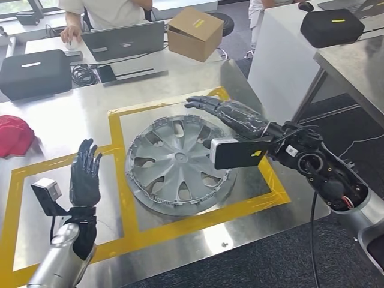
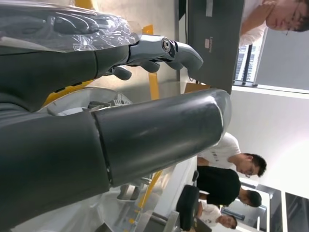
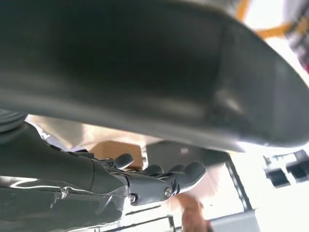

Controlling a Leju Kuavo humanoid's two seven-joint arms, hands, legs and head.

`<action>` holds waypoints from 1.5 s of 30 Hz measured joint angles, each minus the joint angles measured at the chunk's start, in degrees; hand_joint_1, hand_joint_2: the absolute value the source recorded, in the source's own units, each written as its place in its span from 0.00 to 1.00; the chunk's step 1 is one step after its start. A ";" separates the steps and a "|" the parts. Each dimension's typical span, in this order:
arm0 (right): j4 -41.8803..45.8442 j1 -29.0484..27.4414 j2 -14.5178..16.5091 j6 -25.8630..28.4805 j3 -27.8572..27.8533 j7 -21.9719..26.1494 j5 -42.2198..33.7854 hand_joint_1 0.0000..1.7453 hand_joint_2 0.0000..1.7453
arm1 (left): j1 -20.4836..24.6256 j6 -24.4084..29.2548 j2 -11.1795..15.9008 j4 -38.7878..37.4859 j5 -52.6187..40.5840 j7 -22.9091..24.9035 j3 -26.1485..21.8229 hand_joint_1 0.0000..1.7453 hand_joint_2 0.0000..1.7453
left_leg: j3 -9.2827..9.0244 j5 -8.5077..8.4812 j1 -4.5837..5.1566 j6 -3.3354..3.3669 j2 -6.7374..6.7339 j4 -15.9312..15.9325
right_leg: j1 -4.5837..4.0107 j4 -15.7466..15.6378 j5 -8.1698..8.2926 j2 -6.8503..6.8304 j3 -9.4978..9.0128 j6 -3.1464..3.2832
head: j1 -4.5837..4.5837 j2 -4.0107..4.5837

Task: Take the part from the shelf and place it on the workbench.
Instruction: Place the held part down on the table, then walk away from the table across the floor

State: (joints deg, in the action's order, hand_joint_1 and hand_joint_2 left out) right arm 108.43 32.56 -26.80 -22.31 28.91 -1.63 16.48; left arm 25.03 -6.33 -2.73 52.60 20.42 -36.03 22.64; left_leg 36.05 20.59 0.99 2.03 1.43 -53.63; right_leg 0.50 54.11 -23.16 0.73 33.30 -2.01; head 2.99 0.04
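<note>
I see the hubcap [image 1: 179, 163], a silver wheel cover, lying flat on the steel workbench [image 1: 254, 234] inside the larger rectangle of yellow tape [image 1: 119, 174]. My right hand [image 1: 226, 114] reaches over its far right edge, fingers stretched out straight and holding nothing; whether it touches the rim I cannot tell. My left hand [image 1: 84, 174] stands upright over the smaller taped box to the left, well apart from the hubcap, fingers spread and empty. Beyond the tape sit a laptop [image 1: 124, 41], a cardboard box [image 1: 195, 33], a black case [image 1: 35, 73] and a red cloth [image 1: 14, 135] at the left edge. A person's hand [image 1: 71, 33] rests by the laptop.
</note>
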 joint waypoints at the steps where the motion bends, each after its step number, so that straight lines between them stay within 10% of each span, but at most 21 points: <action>1: -0.17 0.03 0.20 1.99 -0.54 0.45 -1.44 0.00 0.00 | 0.00 0.27 0.00 0.15 -0.01 0.18 -0.01 0.00 0.00 | 0.00 0.00 0.00 0.00 0.01 0.00 | 0.00 0.00 0.00 -0.01 0.00 0.00 | -0.01 0.00; 8: -0.95 -4.28 4.60 15.30 -6.14 3.01 -15.75 0.00 0.00 | 0.18 1.98 -1.07 1.31 -0.28 0.89 0.00 0.00 0.00 | -0.04 0.01 -0.02 0.00 0.04 0.00 | -0.01 -0.06 -0.01 -0.07 -0.07 -0.01 | 0.02 0.00; 45: -3.68 -9.51 10.36 18.36 -6.52 3.00 -22.29 0.00 0.00 | -1.12 5.21 -1.42 6.13 0.60 1.00 0.09 0.00 0.00 | -0.15 0.45 0.21 0.73 -0.04 -0.15 | 0.14 -0.41 -0.07 -0.01 -0.41 -0.43 | -0.16 0.00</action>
State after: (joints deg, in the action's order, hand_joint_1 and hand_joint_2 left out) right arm 104.74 23.05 -16.44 -3.95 22.39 1.37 -5.81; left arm 23.91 -1.11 -4.15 58.73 21.02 -35.03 22.73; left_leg 35.90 21.04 1.19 2.76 1.40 -53.78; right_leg 0.64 53.70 -23.23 0.72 32.90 -2.44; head 2.82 0.04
